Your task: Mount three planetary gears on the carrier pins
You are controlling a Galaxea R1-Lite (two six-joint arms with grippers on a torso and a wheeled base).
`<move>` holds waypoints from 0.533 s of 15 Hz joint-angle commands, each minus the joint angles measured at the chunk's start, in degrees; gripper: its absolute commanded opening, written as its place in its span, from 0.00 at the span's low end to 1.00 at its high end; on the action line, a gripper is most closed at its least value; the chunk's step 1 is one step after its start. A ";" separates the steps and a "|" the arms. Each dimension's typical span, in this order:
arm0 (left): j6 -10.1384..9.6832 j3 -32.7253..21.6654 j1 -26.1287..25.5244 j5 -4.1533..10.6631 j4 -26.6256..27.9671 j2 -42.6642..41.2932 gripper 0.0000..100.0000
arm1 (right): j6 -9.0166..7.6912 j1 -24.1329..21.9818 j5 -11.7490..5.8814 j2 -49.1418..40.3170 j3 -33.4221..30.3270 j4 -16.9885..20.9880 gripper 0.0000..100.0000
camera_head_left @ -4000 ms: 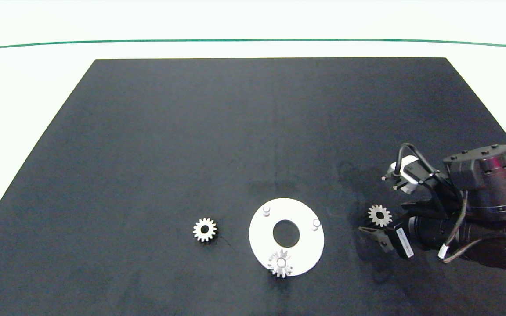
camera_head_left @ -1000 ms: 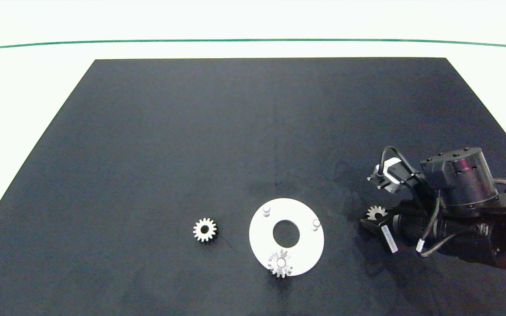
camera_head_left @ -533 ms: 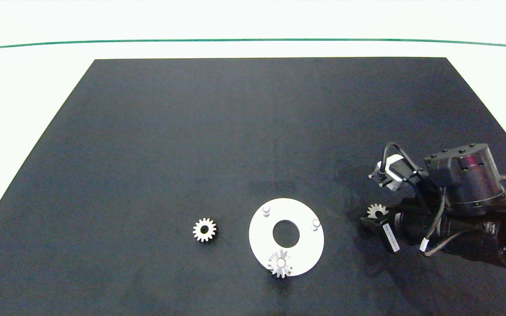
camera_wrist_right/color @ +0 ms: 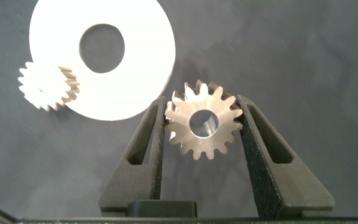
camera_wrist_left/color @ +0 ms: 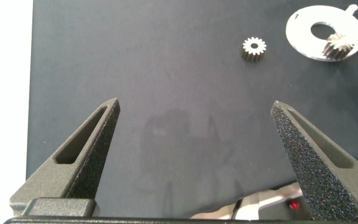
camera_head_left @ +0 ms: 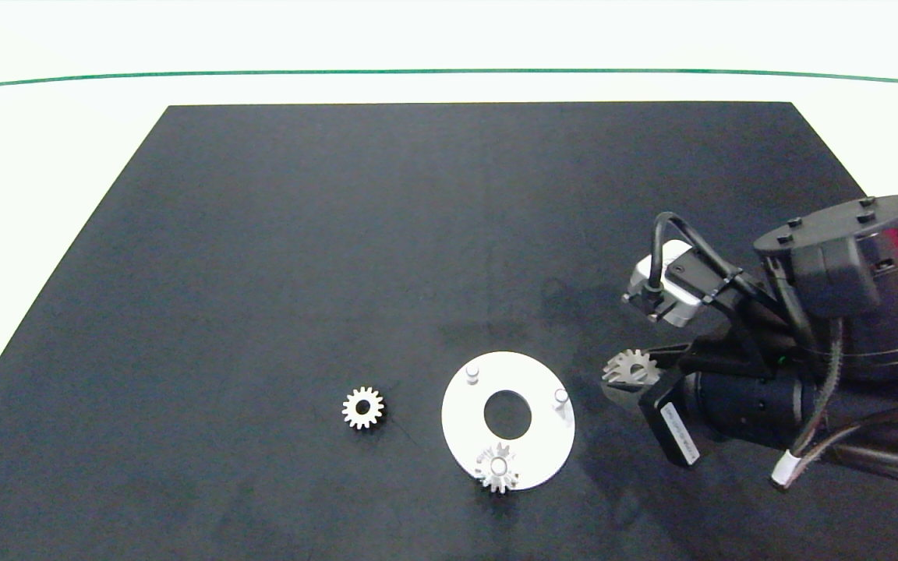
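Left of the white disc (camera_head_left: 457, 425), one loose gear (camera_head_left: 363, 407) lies flat on the black table (camera_head_left: 340, 234), bore upward. A second gear (camera_head_left: 497, 469) sits on the disc's near pin; the other two pins (camera_head_left: 473, 373) stand bare. Right of the disc, the right claw (camera_head_left: 630, 374) is clenched on the third gear (camera_wrist_right/color: 203, 121), lifted, bore facing up. The left claw (camera_wrist_left/color: 194, 130) hangs released, well left of the disc

Dark arm (camera_head_left: 846, 312), black cable, screws.
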 commanded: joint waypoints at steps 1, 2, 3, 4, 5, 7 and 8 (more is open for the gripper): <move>0.09 -0.21 -0.07 0.04 0.11 0.23 1.00 | -0.09 3.06 -1.23 4.24 -0.06 -1.95 0.04; 0.09 -0.21 -0.07 0.04 0.11 0.32 1.00 | 0.00 3.68 -2.29 4.94 -0.06 -2.30 0.04; 0.09 -0.21 -0.07 0.04 0.02 0.49 1.00 | 0.00 3.77 -2.46 5.20 -0.06 -2.38 0.04; 0.09 -0.38 -0.07 -0.05 0.02 0.49 1.00 | 0.00 3.77 -2.55 5.73 0.03 -2.38 0.04; 0.09 -0.38 -0.07 -0.05 0.02 0.49 1.00 | -0.09 3.77 -2.55 6.00 0.03 -2.56 0.04; 0.09 -0.47 -0.07 -0.05 0.02 0.58 1.00 | 0.00 3.68 -2.55 6.52 0.03 -2.74 0.04; 0.09 -0.47 -0.07 -0.05 0.02 0.58 1.00 | 0.00 3.68 -2.55 7.05 0.03 -2.82 0.04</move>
